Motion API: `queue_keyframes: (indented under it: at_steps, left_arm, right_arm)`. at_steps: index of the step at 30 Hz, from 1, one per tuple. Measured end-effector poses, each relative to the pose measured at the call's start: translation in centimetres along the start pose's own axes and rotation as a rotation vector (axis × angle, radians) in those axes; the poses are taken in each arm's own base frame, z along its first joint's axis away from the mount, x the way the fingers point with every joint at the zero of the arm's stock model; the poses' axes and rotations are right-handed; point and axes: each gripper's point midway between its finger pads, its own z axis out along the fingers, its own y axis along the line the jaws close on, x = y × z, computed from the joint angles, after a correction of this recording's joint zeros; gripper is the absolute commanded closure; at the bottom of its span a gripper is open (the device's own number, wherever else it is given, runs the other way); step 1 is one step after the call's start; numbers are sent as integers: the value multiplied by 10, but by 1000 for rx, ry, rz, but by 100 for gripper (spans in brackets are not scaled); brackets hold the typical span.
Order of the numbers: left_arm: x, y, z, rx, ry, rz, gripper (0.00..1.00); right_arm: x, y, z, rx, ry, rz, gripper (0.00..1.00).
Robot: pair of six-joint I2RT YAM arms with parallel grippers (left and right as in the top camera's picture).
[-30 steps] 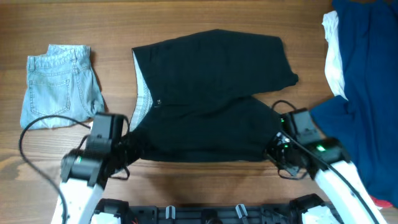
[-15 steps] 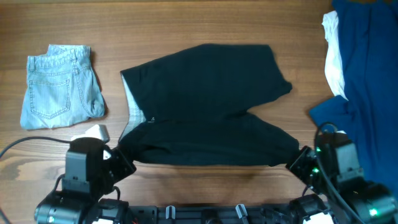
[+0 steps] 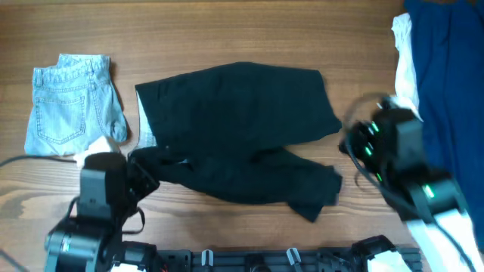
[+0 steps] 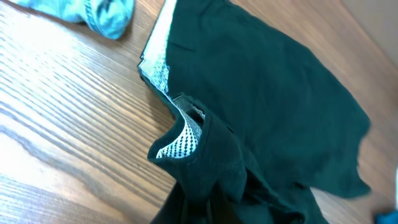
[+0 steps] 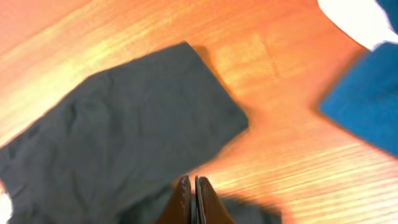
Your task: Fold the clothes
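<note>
The black shorts (image 3: 242, 121) lie in the middle of the table, one leg flat toward the back right and the other crumpled at the front (image 3: 302, 193). My left gripper (image 3: 145, 178) is shut on the waistband corner at the front left. In the left wrist view the black shorts (image 4: 261, 93) bunch over the fingers (image 4: 205, 214), with the pale pocket lining (image 4: 177, 143) turned out. My right gripper (image 3: 354, 143) is off the shorts' right edge. In the right wrist view its fingers (image 5: 194, 196) are pressed together and empty above the shorts' leg (image 5: 124, 118).
Light-blue denim shorts (image 3: 72, 106) lie folded at the left and also show in the left wrist view (image 4: 93, 12). A dark blue garment (image 3: 446, 91) and a white one (image 3: 406, 68) are piled at the right edge; both show in the right wrist view (image 5: 367, 106) (image 5: 360, 18).
My right gripper has let go of the shorts' leg and moved up and back to the right. The leg has dropped crumpled. The shorts have shifted left with my left gripper still holding.
</note>
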Motion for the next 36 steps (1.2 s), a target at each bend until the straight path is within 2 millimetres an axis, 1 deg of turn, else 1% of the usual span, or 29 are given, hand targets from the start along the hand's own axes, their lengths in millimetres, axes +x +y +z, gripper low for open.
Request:
queue_keyframes:
  at_steps: [2, 3, 4, 5, 6, 7, 9, 11, 13, 16, 18, 20, 24, 29, 36]
  left_arm:
    - [-3, 0, 8, -27, 4, 0, 96]
    - [-4, 0, 14, -49, 14, 1, 96]
    - [-3, 3, 23, -82, 36, 5, 96]
    - [-1, 5, 28, -107, 57, 9, 96]
    - [0, 6, 32, -125, 69, 11, 96]
    - [2, 8, 37, -147, 88, 14, 96]
    - [5, 12, 44, -180, 116, 19, 96]
    - [7, 14, 50, -205, 137, 23, 96]
    - [9, 15, 56, -223, 152, 26, 96]
    - [9, 15, 59, -231, 159, 27, 96]
    - [8, 14, 60, -228, 157, 26, 96]
    - [8, 14, 60, -227, 156, 26, 96]
    - [8, 14, 60, -227, 155, 26, 96]
    - [8, 14, 60, -226, 155, 26, 96]
    - [8, 14, 60, -227, 156, 26, 96]
  right_arm:
    - [-2, 6, 20, 14, 19, -25, 96]
    - [1, 7, 32, 29, 48, -37, 89]
    - [9, 6, 46, 52, 97, -57, 85]
    - [15, 6, 49, 51, 132, -65, 79]
    - [26, 4, 51, 55, 186, -78, 76]
    - [33, 3, 50, 55, 224, -78, 75]
    - [55, -3, 45, 70, 327, -85, 71]
    - [77, -12, 34, 92, 435, -75, 71]
    - [101, -22, 18, 120, 556, -65, 71]
    - [119, -28, 1, 131, 636, -35, 71]
    - [127, -29, -4, 113, 653, -14, 71]
    - [142, -32, -8, 85, 674, 15, 71]
    - [176, -41, -7, 43, 704, 92, 71]
    - [209, -52, 1, 31, 742, 174, 71]
    - [237, -64, 17, 64, 778, 254, 70]
